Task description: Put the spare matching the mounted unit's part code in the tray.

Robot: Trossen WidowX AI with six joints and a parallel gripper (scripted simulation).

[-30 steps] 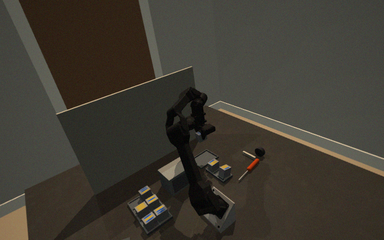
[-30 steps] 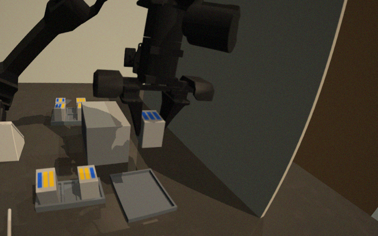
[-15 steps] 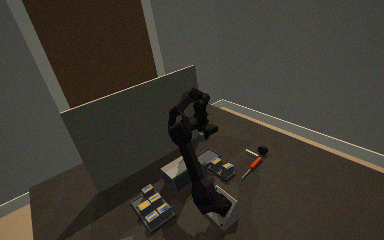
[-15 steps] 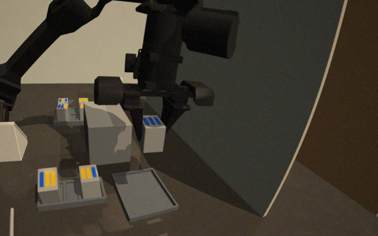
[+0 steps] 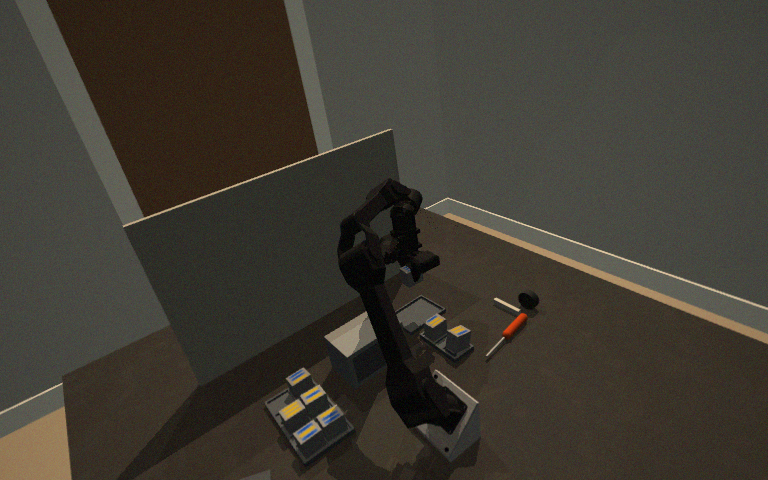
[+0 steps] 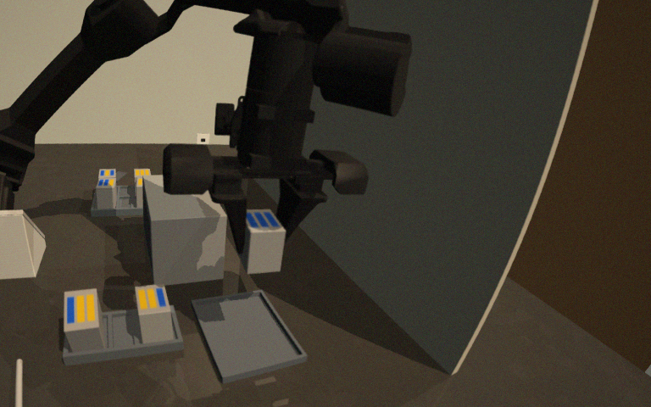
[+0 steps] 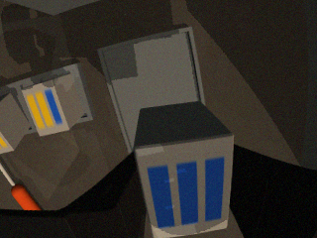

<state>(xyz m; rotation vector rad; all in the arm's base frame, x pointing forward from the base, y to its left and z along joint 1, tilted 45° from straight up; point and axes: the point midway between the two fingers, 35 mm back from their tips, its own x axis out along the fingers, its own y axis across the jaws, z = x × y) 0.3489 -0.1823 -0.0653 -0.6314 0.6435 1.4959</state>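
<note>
My gripper (image 5: 412,275) (image 6: 264,242) is shut on a grey spare block (image 6: 264,252) (image 7: 188,193) with three blue stripes on its end face. It holds the block upright in the air, clear of the table. The flat grey tray (image 5: 416,318) (image 6: 254,336) (image 7: 163,64) is empty and lies lower than the block; in the wrist view the block covers its near part. The mounted unit, a large grey box (image 5: 368,365) (image 6: 186,254), stands beside the tray. No code shows on its visible faces; its back is hidden.
A small rack (image 6: 125,353) holds two yellow-and-blue striped blocks (image 6: 154,316) (image 7: 47,111) beside the tray. A larger rack (image 5: 277,401) holds several blocks. A tall dark panel (image 5: 254,271) (image 6: 431,192) stands behind. An orange screwdriver (image 5: 515,325) (image 7: 25,199) and a black wheel (image 5: 528,299) lie right.
</note>
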